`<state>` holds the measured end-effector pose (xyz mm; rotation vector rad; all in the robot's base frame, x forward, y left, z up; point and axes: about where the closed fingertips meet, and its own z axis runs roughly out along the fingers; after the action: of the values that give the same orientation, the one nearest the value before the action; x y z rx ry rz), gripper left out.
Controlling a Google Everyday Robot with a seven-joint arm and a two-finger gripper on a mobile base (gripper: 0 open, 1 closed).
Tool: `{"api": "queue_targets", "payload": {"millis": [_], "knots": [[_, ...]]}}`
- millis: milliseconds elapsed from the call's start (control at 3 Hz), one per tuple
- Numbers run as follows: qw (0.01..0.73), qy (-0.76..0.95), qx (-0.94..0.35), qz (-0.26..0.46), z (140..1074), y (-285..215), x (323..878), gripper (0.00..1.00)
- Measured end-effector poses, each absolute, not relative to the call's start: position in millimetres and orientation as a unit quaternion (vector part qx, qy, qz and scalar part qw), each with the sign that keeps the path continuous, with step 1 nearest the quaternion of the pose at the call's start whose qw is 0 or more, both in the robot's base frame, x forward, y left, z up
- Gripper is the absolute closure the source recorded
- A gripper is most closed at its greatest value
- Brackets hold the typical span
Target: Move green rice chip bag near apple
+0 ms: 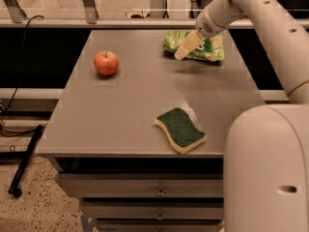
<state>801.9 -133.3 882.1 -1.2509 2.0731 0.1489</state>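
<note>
The green rice chip bag (213, 51) lies flat, printed face up, at the far right of the bench (130, 105). Its long axis runs roughly left to right along the far edge. Which end is its top I cannot tell.

The pincer (184, 50) hangs over the bag's left end, angled down and leftward. Whether it is wide or narrow I cannot tell.

The step in hand looks like the grasp. It would go best by pinching across the short width, low enough to catch the crinkly film. The apple (106, 63) sits well apart to the left. A sponge (180, 129) lies near the front edge.
</note>
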Motion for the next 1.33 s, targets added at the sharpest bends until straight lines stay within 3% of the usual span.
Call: {"api": "queue_targets", "payload": {"millis": [333, 667, 1000, 1333], "knots": [[0.341, 0.815, -0.465, 0.067, 861, -127, 816, 0.0], [0.329, 0.82, -0.461, 0.081, 847, -116, 820, 0.18], [0.334, 0.816, -0.464, 0.088, 851, -110, 823, 0.42], [0.347, 0.809, -0.465, 0.092, 860, -112, 822, 0.73]]}}
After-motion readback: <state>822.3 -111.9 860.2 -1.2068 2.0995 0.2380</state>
